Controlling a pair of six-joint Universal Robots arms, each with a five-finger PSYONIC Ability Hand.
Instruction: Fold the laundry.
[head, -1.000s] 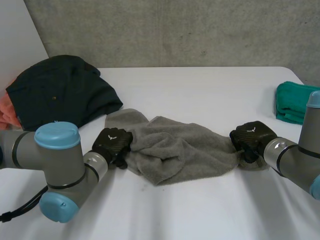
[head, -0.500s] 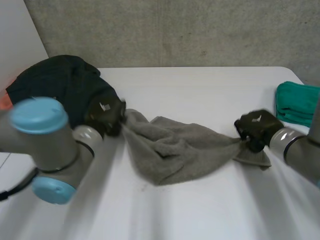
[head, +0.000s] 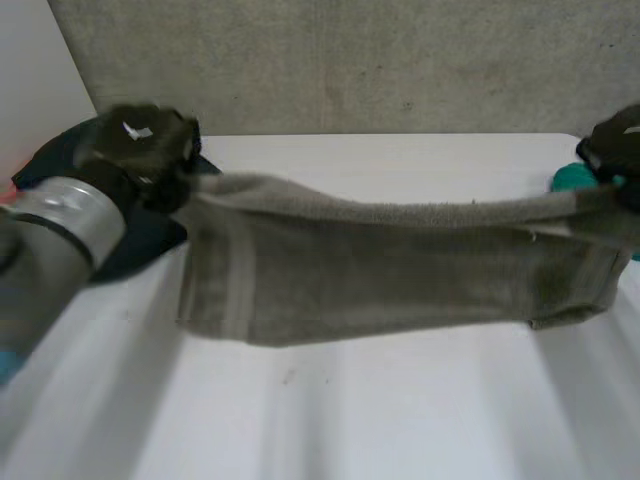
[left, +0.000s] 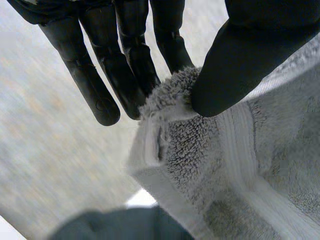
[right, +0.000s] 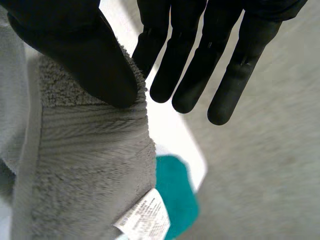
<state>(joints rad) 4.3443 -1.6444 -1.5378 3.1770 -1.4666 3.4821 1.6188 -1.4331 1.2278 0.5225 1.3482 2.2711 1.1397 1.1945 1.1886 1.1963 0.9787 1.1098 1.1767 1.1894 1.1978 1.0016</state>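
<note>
The grey towel was held stretched over the counter, its upper corners pinched by the left robot hand and right robot hand; either shallow pinch could be lost under tension.

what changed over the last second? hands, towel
Left hand and right hand rose and moved apart, pulling the grey towel from a crumpled heap on the table into a stretched, hanging band. Both kept their pinch on its top corners. Dark garment and teal cloth stayed put.
</note>
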